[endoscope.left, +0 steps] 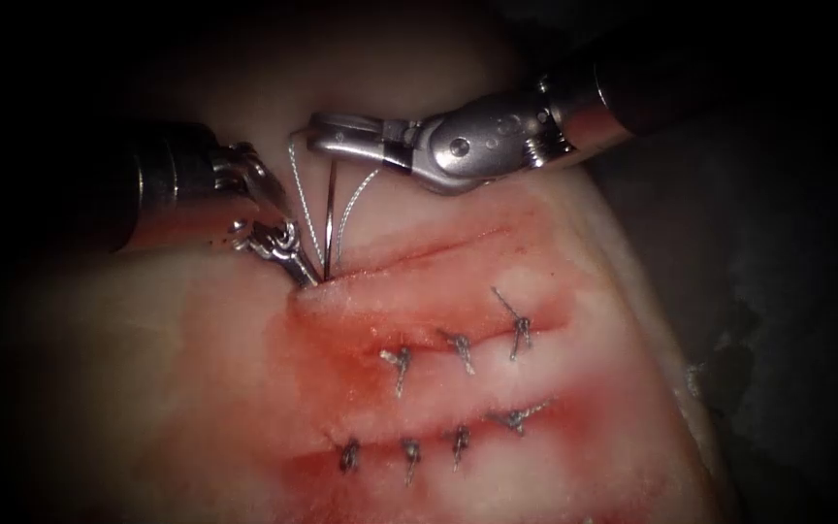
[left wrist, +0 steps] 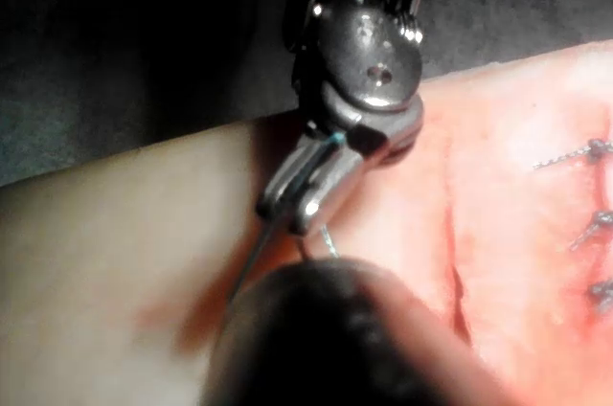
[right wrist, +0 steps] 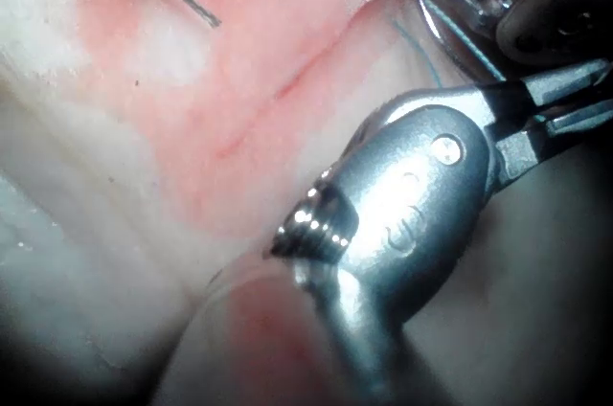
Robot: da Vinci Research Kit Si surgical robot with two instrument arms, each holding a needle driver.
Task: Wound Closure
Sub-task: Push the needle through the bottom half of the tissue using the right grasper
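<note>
Right gripper (endoscope.left: 327, 136) clenched on needle (endoscope.left: 328, 218) near its upper end, above the cut (endoscope.left: 419, 257). Needle's lower end at cut's left end, by left gripper (endoscope.left: 295, 267), clenched on tissue (endoscope.left: 147, 388) edge. Thread (endoscope.left: 346, 218) hangs beside needle.

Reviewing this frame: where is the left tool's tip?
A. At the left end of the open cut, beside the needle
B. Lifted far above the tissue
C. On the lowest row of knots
A: in the endoscope view the left tool meets the tissue at the open cut's left end, beside the needle.
</note>
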